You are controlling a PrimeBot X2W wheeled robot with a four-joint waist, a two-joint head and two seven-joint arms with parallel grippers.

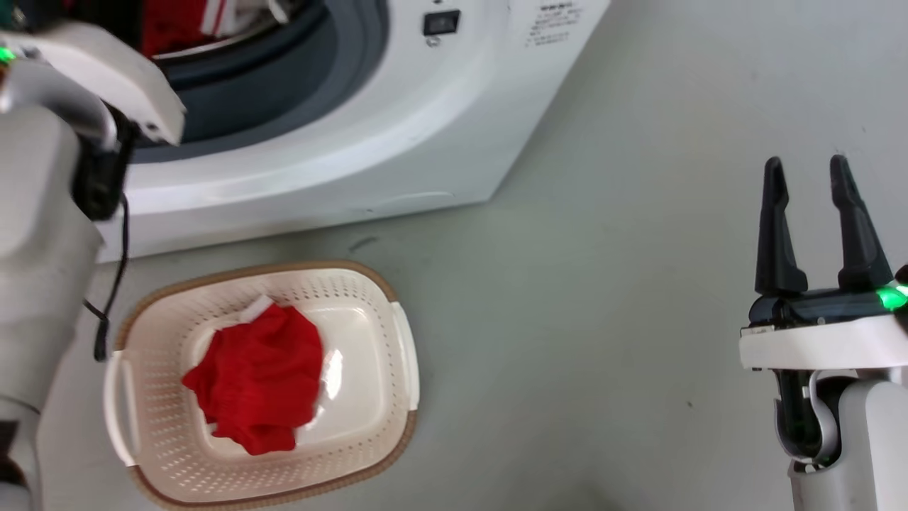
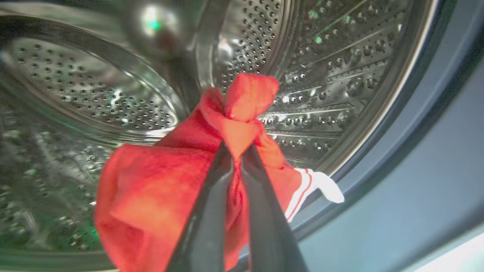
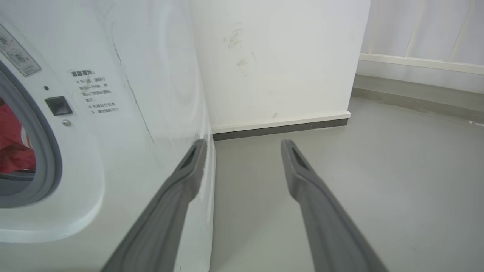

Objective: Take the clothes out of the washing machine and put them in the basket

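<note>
Left hand: your two fingers are pinched almost together on a bunched fold of a red garment. The fold pokes out past the fingertips as a small knot. Most of the cloth hangs below and to the left of the hand. A white trim band with a thin red stripe sticks out to the hand's right. Beyond the fingertips is the perforated steel drum of the washing machine. The grey door seal curves past on the hand's right. You cannot tell whether the hanging cloth touches the drum.

Head view: your pale left forearm reaches up to the machine's opening, and red and white cloth shows inside the seal there.

Right hand: fingers spread wide, with nothing between them. It hangs over bare floor, well apart from both the opening and the basket. In the right wrist view, the machine's front corner lies just beside the hand's left finger, and a white wall stands further ahead.

Basket: on the floor in front of the machine, between your two arms and nearer the left one. A second red garment lies crumpled in the middle of its base, with white trim showing at its edges.
</note>
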